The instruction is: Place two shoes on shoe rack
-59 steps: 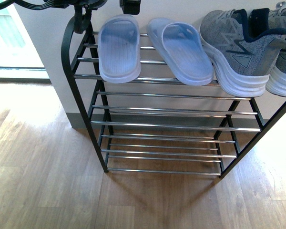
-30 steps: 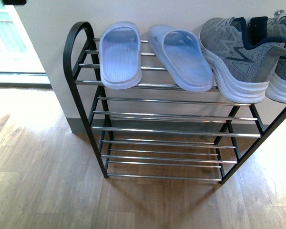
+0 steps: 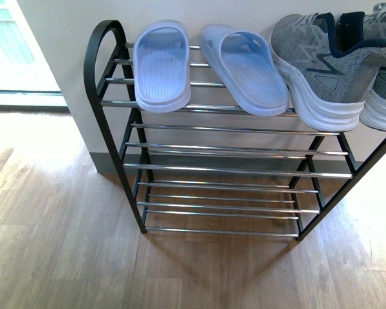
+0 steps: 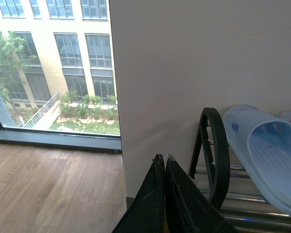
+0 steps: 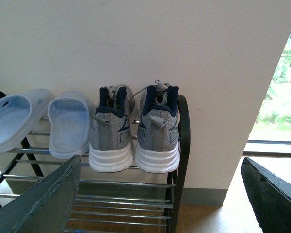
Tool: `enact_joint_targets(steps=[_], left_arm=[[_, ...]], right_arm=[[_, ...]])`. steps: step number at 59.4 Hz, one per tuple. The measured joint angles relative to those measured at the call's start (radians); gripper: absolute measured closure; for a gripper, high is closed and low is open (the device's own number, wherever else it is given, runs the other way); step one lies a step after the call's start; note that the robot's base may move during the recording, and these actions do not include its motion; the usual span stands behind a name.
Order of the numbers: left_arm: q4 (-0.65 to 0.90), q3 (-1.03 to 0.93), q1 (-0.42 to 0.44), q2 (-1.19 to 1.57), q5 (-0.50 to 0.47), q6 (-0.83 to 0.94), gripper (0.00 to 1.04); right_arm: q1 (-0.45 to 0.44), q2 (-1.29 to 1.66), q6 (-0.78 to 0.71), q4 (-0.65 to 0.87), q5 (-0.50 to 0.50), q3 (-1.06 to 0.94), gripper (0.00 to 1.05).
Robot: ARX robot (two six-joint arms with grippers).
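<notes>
On the rack's [image 3: 109,129] top tier the slides [image 3: 162,64] and sneakers [image 5: 133,128] already sit side by side, so I'd just pull clear, left gripper [image 4: 164,162] pinched empty, right gripper [image 5: 160,194] spread wide, holding nothing.

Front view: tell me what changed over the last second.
The dark arm parts that hung over the top left corner of the shoe rack have left the view; neither arm shows there now. The two slides and the grey sneakers lie on the top tier as before.
</notes>
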Motion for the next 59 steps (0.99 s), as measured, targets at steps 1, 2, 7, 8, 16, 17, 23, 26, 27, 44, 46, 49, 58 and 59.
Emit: enact_joint_targets(steps=[1, 2, 7, 8, 16, 17, 23, 26, 27, 44, 46, 49, 58, 59], left_arm=[[-0.005, -0.010, 0.004, -0.016, 0.003, 0.000, 1.04], [-0.008, -0.016, 0.006, -0.024, 0.006, 0.000, 1.04], [-0.037, -0.054, 0.020, -0.089, 0.015, 0.000, 1.04], [-0.045, -0.063, 0.024, -0.105, 0.018, 0.000, 1.04], [-0.102, -0.110, 0.041, -0.209, 0.038, 0.000, 1.04], [-0.107, -0.113, 0.042, -0.217, 0.040, 0.000, 1.04], [-0.161, -0.142, 0.100, -0.299, 0.105, 0.002, 1.04], [-0.190, -0.154, 0.113, -0.341, 0.105, 0.002, 1.04], [-0.196, -0.157, 0.114, -0.349, 0.105, 0.002, 1.04], [-0.377, -0.201, 0.115, -0.578, 0.112, 0.002, 1.04], [-0.404, -0.205, 0.115, -0.609, 0.112, 0.002, 1.04], [-0.430, -0.209, 0.115, -0.640, 0.112, 0.002, 1.04], [-0.553, -0.216, 0.115, -0.778, 0.113, 0.002, 1.04], [-0.566, -0.216, 0.115, -0.791, 0.113, 0.002, 1.04]], right_arm=[[0.000, 0.000, 0.000, 0.000, 0.000, 0.000, 0.09], [0.000, 0.000, 0.000, 0.000, 0.000, 0.000, 0.09], [0.000, 0.000, 0.000, 0.000, 0.000, 0.000, 0.09], [0.000, 0.000, 0.000, 0.000, 0.000, 0.000, 0.09], [0.000, 0.000, 0.000, 0.000, 0.000, 0.000, 0.09], [0.000, 0.000, 0.000, 0.000, 0.000, 0.000, 0.09], [0.000, 0.000, 0.000, 0.000, 0.000, 0.000, 0.09], [0.000, 0.000, 0.000, 0.000, 0.000, 0.000, 0.09], [0.000, 0.000, 0.000, 0.000, 0.000, 0.000, 0.09], [0.000, 0.000, 0.000, 0.000, 0.000, 0.000, 0.09], [0.000, 0.000, 0.000, 0.000, 0.000, 0.000, 0.09], [0.000, 0.000, 0.000, 0.000, 0.000, 0.000, 0.09], [0.000, 0.000, 0.000, 0.000, 0.000, 0.000, 0.09], [0.000, 0.000, 0.000, 0.000, 0.000, 0.000, 0.09]])
